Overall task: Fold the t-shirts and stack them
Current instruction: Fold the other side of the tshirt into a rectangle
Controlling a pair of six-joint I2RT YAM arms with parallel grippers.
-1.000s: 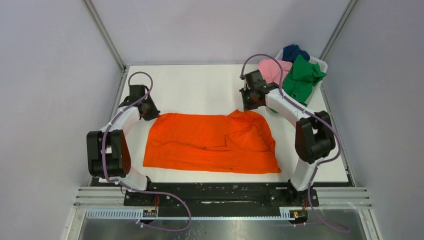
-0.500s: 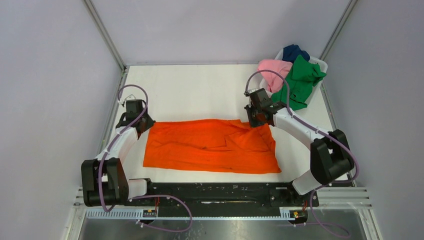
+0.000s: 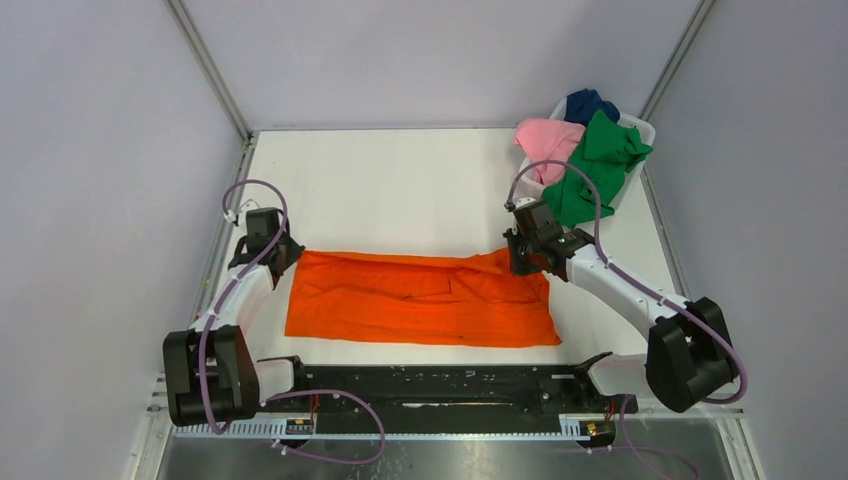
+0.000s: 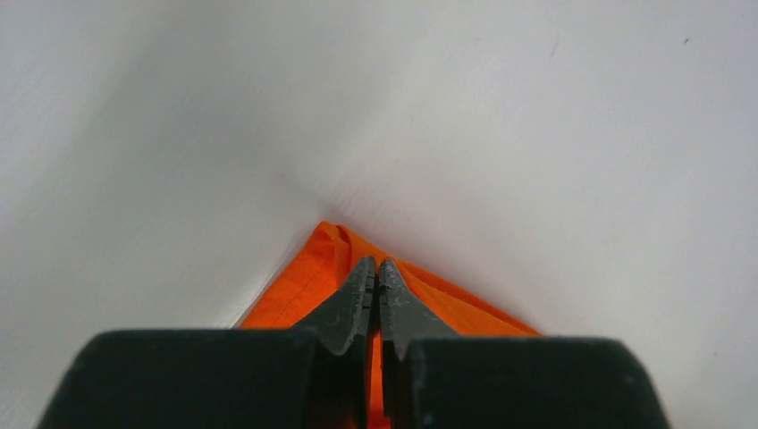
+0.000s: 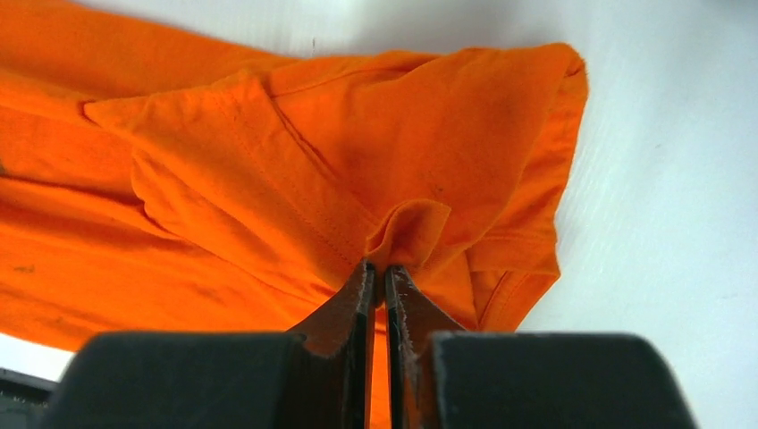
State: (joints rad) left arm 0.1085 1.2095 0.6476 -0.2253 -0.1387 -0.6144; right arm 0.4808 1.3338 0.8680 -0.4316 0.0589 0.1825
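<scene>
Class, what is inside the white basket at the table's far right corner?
A green shirt, a pink shirt and a dark blue shirt are heaped in the basket. They cover its bottom, so anything underneath cannot be seen.

Bright, even overhead light, soft shadows, no glare — wrist views blurred at near edge

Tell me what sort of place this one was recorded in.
Probably a lab robot cell: bare grey walls box in a white table, the left arm and right arm are bolted to a black rail at its near edge, and a laundry basket sits in the corner.
</scene>
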